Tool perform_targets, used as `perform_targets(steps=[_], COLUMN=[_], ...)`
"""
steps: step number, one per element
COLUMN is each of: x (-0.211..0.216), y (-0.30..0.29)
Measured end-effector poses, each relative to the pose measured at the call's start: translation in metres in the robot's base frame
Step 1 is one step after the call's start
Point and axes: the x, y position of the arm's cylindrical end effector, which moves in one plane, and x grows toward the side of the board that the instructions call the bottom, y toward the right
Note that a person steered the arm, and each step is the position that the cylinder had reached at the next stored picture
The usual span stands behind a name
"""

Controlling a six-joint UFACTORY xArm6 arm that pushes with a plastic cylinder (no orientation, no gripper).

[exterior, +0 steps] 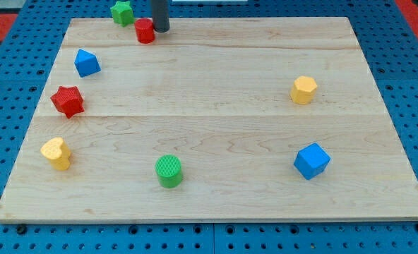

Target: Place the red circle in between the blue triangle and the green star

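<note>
The red circle sits near the board's top edge, at the view's upper left. The green star lies just up and to its left, at the very top edge. The blue triangle lies lower and further left. My tip is at the end of the dark rod coming down from the view's top. It stands right against the red circle's right side.
A red star and a yellow heart lie along the left side. A green cylinder is at the bottom middle. A yellow hexagon and a blue cube are on the right. The wooden board rests on a blue pegboard.
</note>
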Motion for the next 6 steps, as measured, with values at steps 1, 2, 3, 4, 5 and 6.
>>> perform_targets(steps=[1,2,3,4,5,6], x=[-0.002,-0.006,-0.011,-0.026,-0.010,0.009], y=[-0.013,-0.034,-0.020,-0.016,-0.015,-0.015])
